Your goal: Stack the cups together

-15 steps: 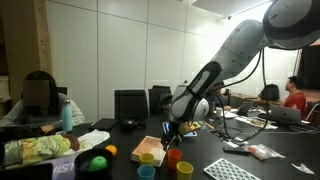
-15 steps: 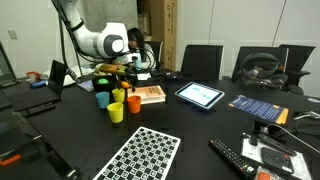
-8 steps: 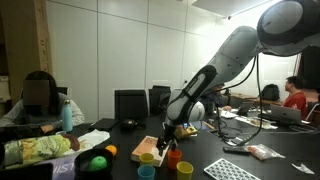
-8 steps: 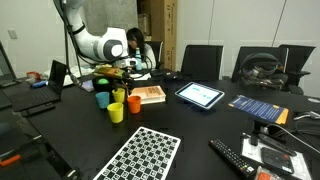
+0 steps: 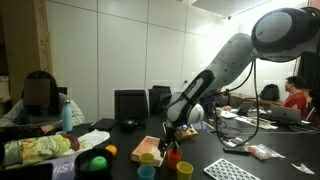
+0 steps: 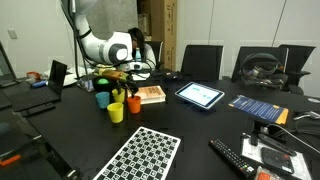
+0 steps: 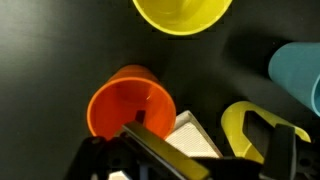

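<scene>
- Hovering low at the centre of an exterior view, the gripper [image 5: 168, 138] has its jaws spread wide, pinching nothing.
- Orange cup [image 7: 128, 103] sits lower left in the wrist view, right under the gripper.
- Yellow cup [image 7: 180, 12] is at the top edge and light blue cup [image 7: 298, 72] at the right edge, both apart from it.
- Orange cup [image 5: 185, 169] stands at the bottom centre of an exterior view, near the book [image 5: 151, 147].

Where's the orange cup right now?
In the wrist view the orange cup sits left of centre, under the open gripper, beside the book; the yellow cup is close by.
</scene>
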